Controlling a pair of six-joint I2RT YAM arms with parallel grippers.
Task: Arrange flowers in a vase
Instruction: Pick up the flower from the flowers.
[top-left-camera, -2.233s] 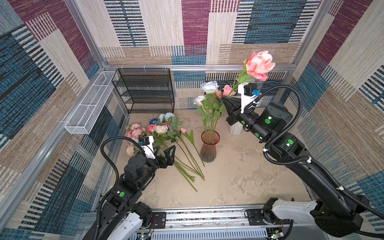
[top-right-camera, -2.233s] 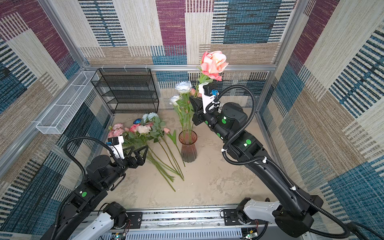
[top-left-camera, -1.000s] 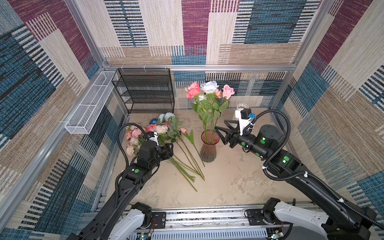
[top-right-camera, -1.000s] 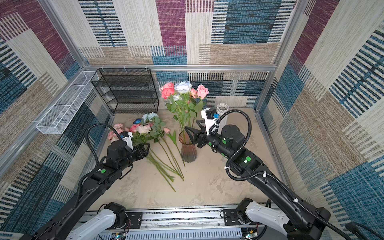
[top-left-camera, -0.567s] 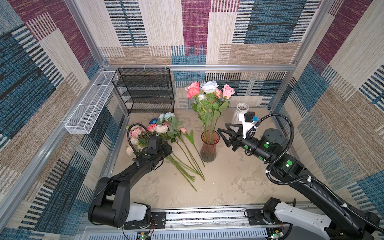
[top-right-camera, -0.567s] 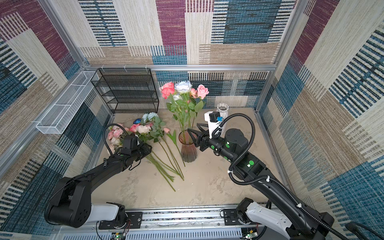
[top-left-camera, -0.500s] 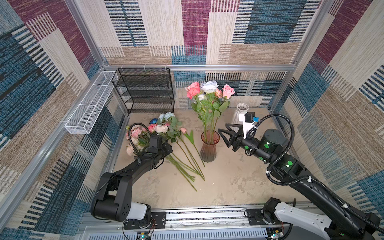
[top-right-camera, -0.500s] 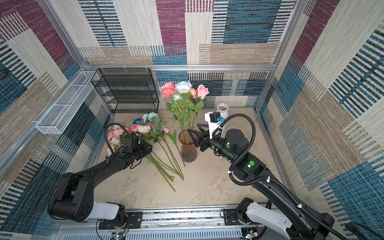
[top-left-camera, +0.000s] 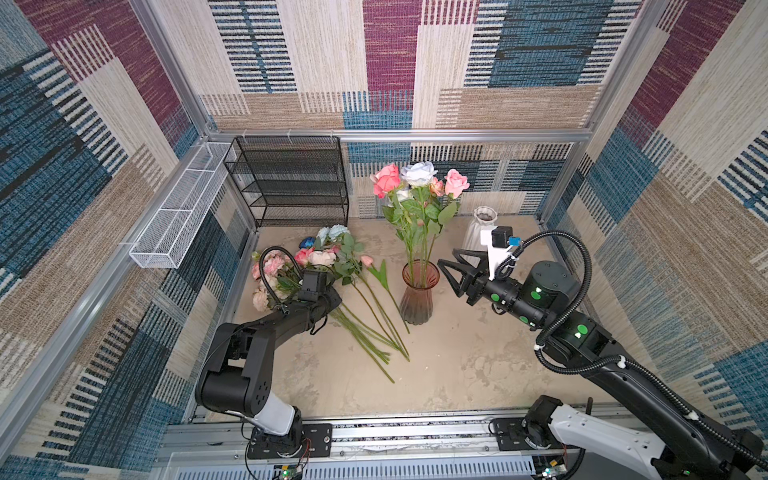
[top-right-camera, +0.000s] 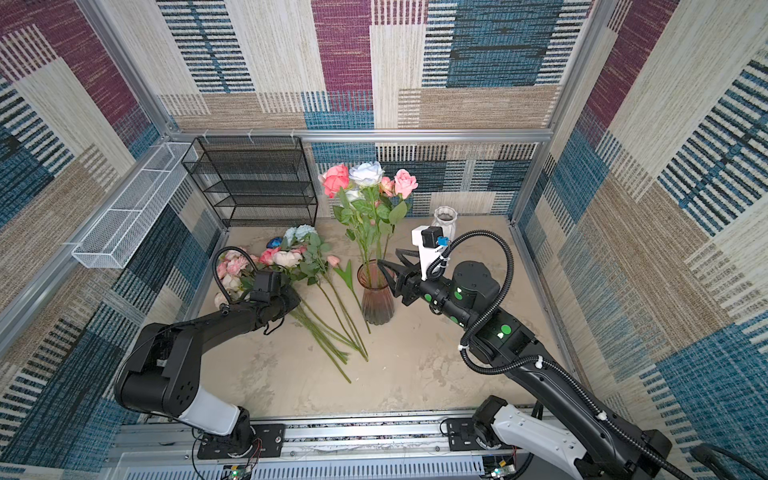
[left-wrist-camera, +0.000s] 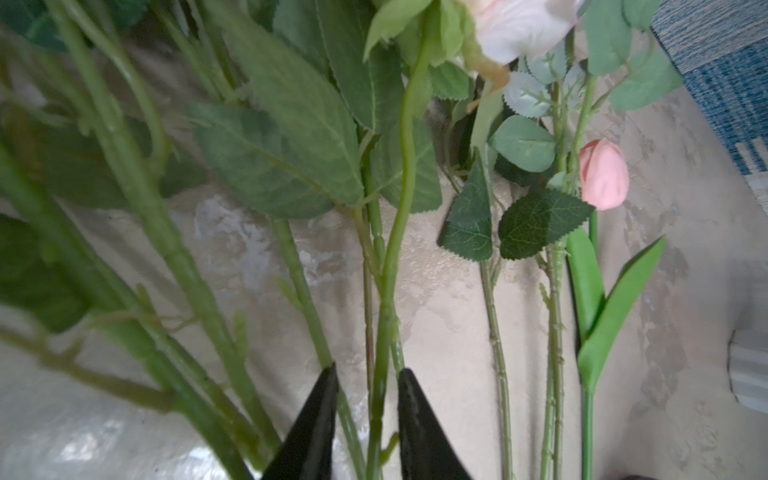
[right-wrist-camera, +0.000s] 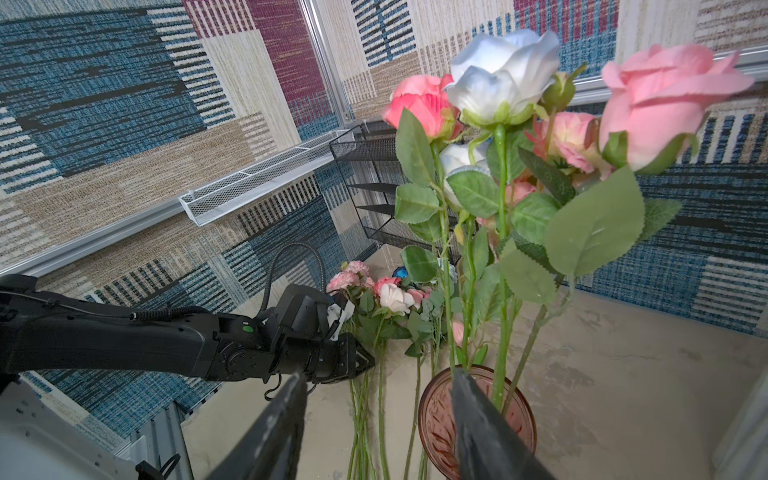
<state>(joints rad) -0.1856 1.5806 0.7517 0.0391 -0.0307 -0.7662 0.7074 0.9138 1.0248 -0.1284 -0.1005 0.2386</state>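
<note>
A pink glass vase (top-left-camera: 417, 299) (top-right-camera: 376, 299) (right-wrist-camera: 434, 419) stands mid-table and holds several pink, pale blue and cream flowers (top-left-camera: 415, 187) (top-right-camera: 365, 178) (right-wrist-camera: 498, 75). More flowers (top-left-camera: 324, 257) (top-right-camera: 286, 257) lie in a pile to its left, a short pink tulip (left-wrist-camera: 603, 174) (top-left-camera: 367, 260) among them. My left gripper (top-left-camera: 332, 297) (top-right-camera: 295, 301) (left-wrist-camera: 365, 370) lies low over the pile's stems. Its jaws stand narrow around a few green stems, with gaps still showing. My right gripper (top-left-camera: 447, 257) (top-right-camera: 387, 256) (right-wrist-camera: 377, 374) hangs open and empty just right of the vase rim.
A white ribbed vase (top-left-camera: 484, 224) (top-right-camera: 445, 218) stands at the back right, behind my right wrist. A black mesh shelf (top-left-camera: 291, 178) fills the back left corner. A white wire basket (top-left-camera: 178, 220) hangs on the left wall. Patterned walls enclose the table.
The right gripper lowered a pink rose into the vase, let go and drew back. The left arm stretched out to the lying stems and its jaws narrowed around them.
</note>
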